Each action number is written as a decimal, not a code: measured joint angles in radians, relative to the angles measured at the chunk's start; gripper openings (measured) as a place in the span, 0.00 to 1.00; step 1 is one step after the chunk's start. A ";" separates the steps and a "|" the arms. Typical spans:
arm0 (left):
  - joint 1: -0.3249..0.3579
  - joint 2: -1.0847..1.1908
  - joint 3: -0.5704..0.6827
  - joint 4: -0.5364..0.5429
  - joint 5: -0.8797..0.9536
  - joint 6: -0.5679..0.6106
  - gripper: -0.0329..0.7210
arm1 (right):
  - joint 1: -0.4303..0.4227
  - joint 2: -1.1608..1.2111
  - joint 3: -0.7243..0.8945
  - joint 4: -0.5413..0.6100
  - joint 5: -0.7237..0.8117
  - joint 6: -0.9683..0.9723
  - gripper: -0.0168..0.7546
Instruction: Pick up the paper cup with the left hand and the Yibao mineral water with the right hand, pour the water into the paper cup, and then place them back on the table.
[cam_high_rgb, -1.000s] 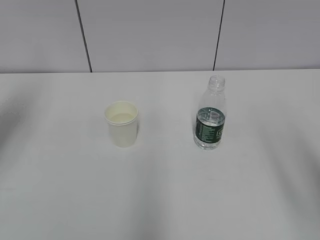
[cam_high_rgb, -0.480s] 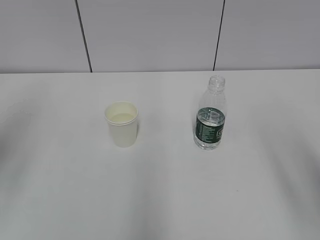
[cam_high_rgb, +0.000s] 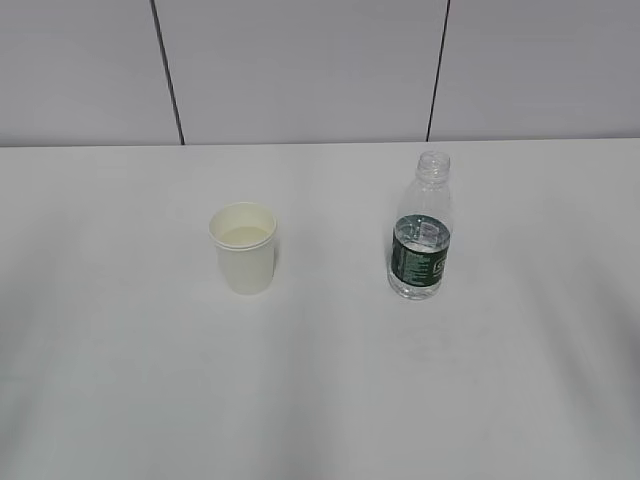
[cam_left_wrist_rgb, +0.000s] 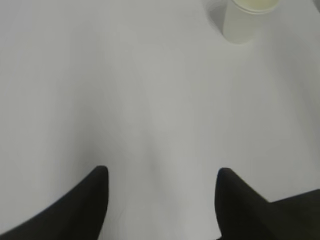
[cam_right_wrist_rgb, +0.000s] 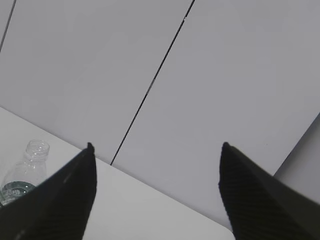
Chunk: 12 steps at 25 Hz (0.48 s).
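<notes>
Nothing on the table (cam_high_rgb: 120, 400) has shifted since the earlier frames; only faint shadows at its left and right edges have faded. The matte white tabletop carries the Yibao mineral water (cam_high_rgb: 420, 240) right of centre, uncapped, and the paper cup (cam_high_rgb: 244, 248) left of centre, well apart. The bottle's thin clear plastic probably dents; its green label band looks the firmest hold. The light tapered cup likely crushes, so mid-wall suits. The left hand (cam_left_wrist_rgb: 160, 200) and right hand (cam_right_wrist_rgb: 156, 190) both gape empty.
</notes>
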 joint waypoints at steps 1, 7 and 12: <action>0.000 -0.027 0.012 -0.002 0.017 0.000 0.60 | 0.000 0.000 0.000 0.000 0.000 0.000 0.79; 0.000 -0.139 0.034 -0.034 0.116 0.000 0.60 | 0.000 0.000 0.000 0.000 0.000 0.000 0.79; 0.000 -0.250 0.101 -0.045 0.136 -0.001 0.60 | 0.000 0.000 0.000 0.000 0.000 0.000 0.79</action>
